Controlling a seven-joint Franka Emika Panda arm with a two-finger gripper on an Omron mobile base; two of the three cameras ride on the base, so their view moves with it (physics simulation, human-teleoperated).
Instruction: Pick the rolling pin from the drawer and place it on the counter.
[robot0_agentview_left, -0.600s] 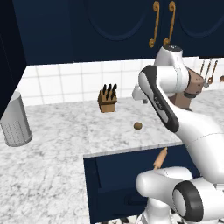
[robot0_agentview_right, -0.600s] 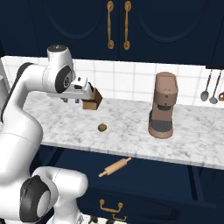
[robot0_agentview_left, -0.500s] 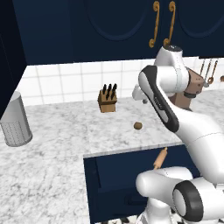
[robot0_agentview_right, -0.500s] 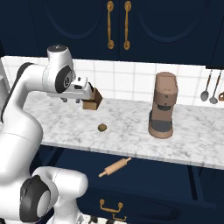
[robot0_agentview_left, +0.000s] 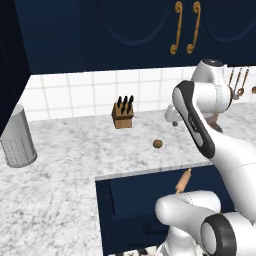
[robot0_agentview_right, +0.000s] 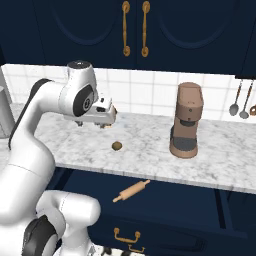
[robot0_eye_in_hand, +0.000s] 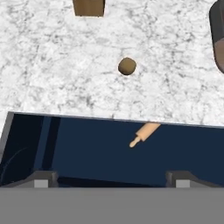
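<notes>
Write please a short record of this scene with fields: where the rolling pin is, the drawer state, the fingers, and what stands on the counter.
rolling pin: lies aslant in the open drawer, one end under the counter edge
drawer: pulled out, navy inside
counter: white-grey marble
fingers: spread wide apart, empty, above the drawer, looking down at the pin
on counter: small brown ball, knife block, brown coffee machine, grey metal canister
task state: pin not yet grasped
</notes>
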